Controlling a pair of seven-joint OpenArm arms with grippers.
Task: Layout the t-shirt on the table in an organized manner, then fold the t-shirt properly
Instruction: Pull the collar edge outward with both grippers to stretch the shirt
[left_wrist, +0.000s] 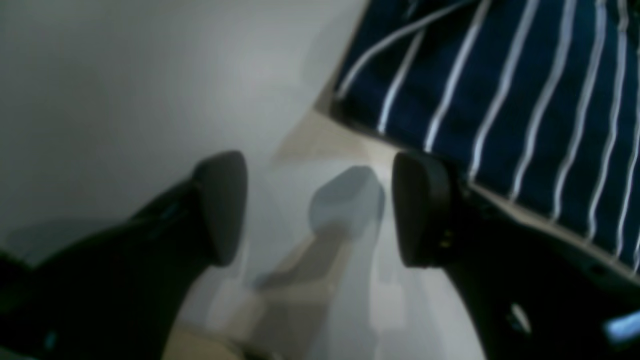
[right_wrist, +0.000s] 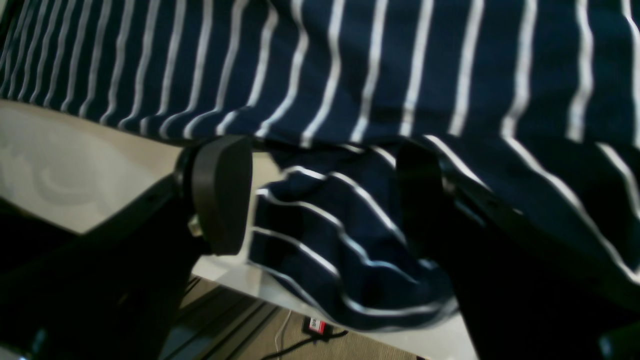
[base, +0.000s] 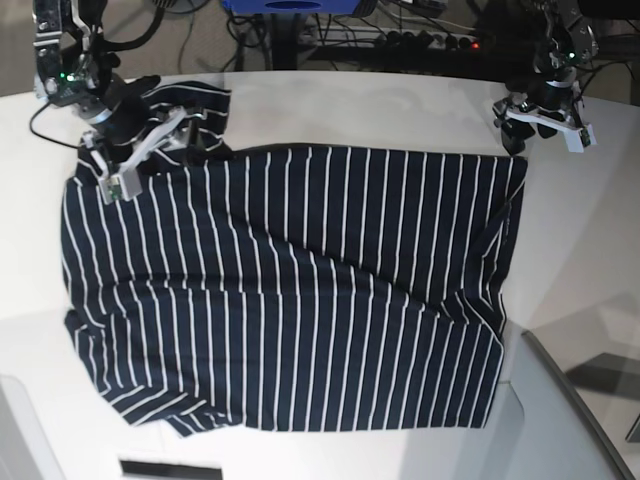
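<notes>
On my base view's left sits the right gripper (base: 150, 140), over the far-left corner of the t-shirt (base: 290, 290). Through its wrist camera I see the right gripper (right_wrist: 320, 195) with its pads spread wide, and a bunched fold of the t-shirt (right_wrist: 350, 75) lies loose in the gap between them, gripped by neither; the left pad (right_wrist: 222, 192) sits just off the cloth over the table (right_wrist: 65, 165).

The shirt spreads mostly flat across the table (base: 400, 105), with creases running toward its right edge.

On the right, the left gripper (base: 545, 115) hangs just beyond the shirt's far-right corner. Its wrist view shows the left gripper (left_wrist: 320, 207) spread and empty, bare table (left_wrist: 125, 90) under the gap, the t-shirt (left_wrist: 525, 75) just beside its right pad (left_wrist: 420, 210).
</notes>
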